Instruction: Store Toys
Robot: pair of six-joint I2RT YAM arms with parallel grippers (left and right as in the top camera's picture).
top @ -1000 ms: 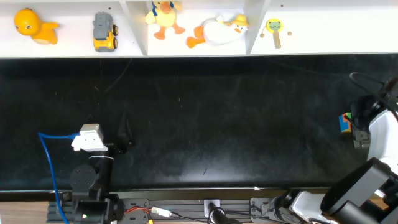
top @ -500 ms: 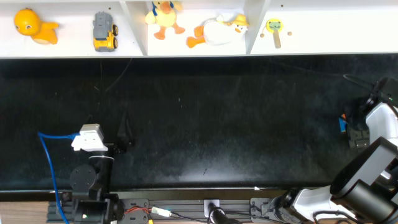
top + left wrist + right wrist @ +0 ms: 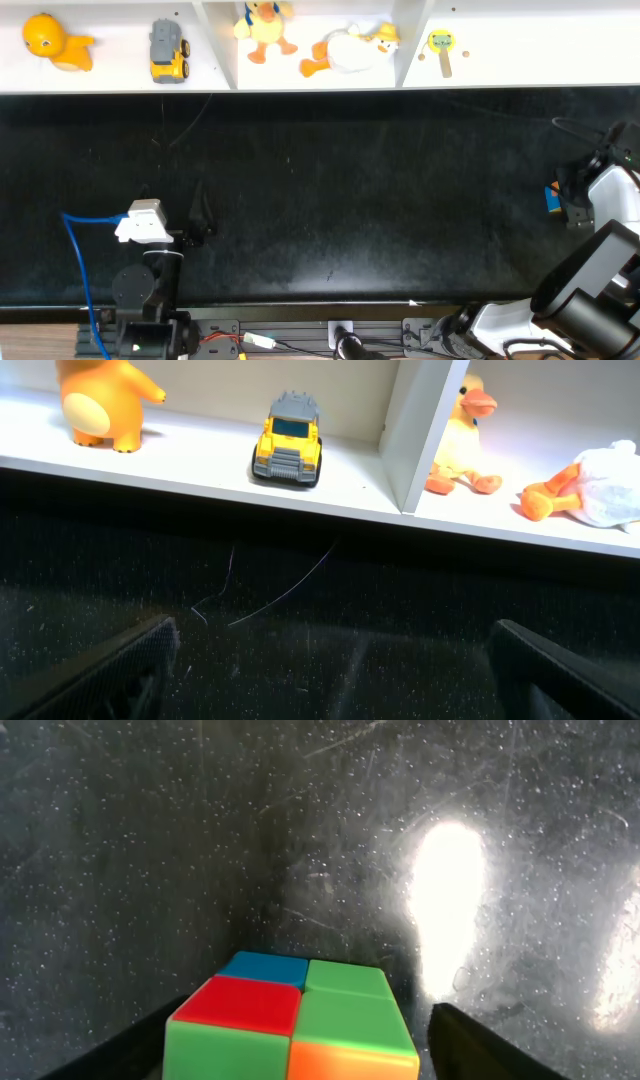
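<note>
A colour cube with red, blue, green and orange faces rests on the black mat between my right gripper's fingers, which are not yet shut against its sides. Seen from above, the cube peeks out at the mat's far right edge, partly under the right gripper. My left gripper is open and holds nothing, raised over the mat at the front left. It faces the white shelf.
The white shelf along the back holds an orange dinosaur-like figure, a yellow truck, a plush duck, a white plush goose and a small green toy. Its rightmost bay holds the green toy. A blue cable loops by the left arm.
My right gripper moved slightly down and settled around the cube, covering most of it in the top view. The left arm stayed still.
</note>
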